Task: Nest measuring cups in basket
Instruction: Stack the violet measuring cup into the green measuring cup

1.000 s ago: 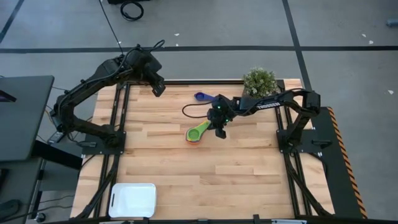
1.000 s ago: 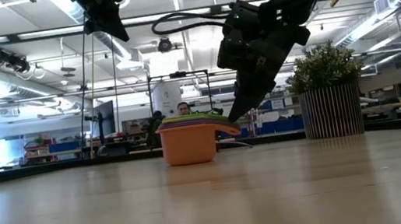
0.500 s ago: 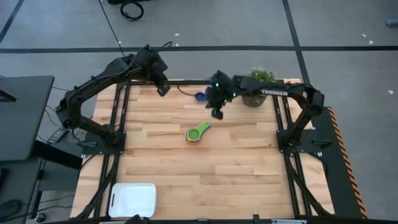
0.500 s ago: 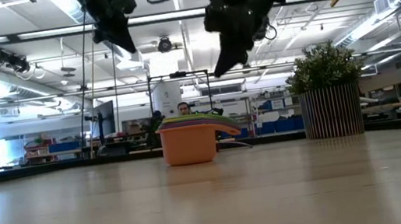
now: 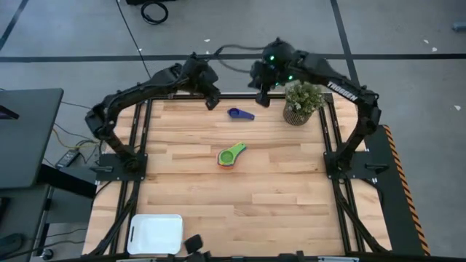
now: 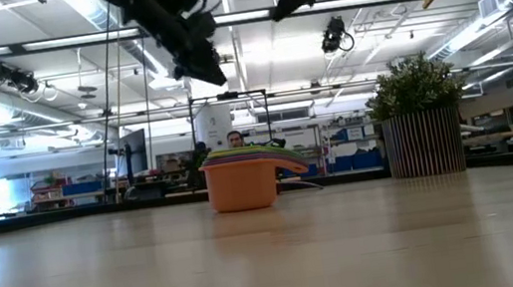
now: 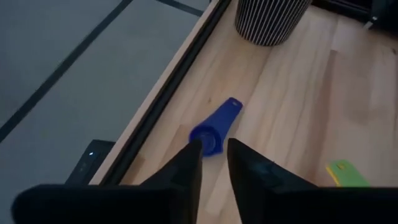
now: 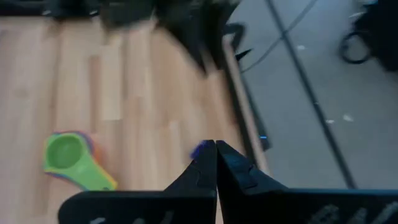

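Stack of nested cups (image 5: 231, 156) mid-tabletop, blue cup (image 5: 239, 113) loose near far edge, basket (image 5: 155, 233) empty; left gripper (image 5: 212, 102) fingers narrowly apart, right gripper (image 5: 263, 99) closed, empty.

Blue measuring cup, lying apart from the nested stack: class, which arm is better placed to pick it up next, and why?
Probably the left. The left gripper points straight at the blue measuring cup, fingers slightly parted. The right gripper hangs shut near the table's back edge.
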You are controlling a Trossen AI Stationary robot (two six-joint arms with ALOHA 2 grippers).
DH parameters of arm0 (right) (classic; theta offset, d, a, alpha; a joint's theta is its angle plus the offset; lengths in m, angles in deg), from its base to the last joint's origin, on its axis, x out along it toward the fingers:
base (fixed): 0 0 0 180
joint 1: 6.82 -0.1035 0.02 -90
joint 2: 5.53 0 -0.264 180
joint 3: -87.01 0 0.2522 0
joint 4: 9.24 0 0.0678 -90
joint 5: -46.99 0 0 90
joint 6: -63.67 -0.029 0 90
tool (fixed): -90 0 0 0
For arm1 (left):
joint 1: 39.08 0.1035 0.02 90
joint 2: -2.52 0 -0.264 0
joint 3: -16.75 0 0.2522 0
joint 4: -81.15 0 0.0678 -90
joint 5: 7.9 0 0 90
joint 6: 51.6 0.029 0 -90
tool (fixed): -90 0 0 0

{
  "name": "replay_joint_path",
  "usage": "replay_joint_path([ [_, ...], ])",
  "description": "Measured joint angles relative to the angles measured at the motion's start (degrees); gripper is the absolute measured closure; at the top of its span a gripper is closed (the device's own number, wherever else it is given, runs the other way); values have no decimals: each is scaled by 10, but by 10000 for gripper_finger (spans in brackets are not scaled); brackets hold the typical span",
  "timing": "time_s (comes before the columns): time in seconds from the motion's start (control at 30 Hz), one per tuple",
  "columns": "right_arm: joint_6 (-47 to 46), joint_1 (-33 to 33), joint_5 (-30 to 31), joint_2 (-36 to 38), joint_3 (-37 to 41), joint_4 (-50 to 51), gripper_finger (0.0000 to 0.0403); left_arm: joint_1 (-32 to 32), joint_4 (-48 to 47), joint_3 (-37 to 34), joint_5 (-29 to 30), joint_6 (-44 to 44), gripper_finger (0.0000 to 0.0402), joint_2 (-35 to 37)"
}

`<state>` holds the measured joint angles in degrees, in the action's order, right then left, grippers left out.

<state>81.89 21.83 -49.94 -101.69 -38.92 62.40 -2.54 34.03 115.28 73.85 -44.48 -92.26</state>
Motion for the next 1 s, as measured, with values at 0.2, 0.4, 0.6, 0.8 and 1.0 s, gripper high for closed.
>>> replay_joint_path([
  [0.2, -10, 35, 17, 0, -90, 38, 402, -1, 72, 0, -23, -20, 296, -66],
  [0.4, -11, 68, 38, 0, -140, 60, 401, 1, 77, 0, -26, -94, 296, -110],
  [0.6, -11, 97, 48, -1, -145, 62, 401, 0, 74, 0, -29, -215, 296, -150],
  [0.8, -11, 109, 48, -3, -145, 62, 401, -3, 74, 0, -22, -319, 296, -169],
  [1.0, -4, 114, 47, -3, -145, 62, 401, -11, 83, 0, -13, -216, 296, -195],
])
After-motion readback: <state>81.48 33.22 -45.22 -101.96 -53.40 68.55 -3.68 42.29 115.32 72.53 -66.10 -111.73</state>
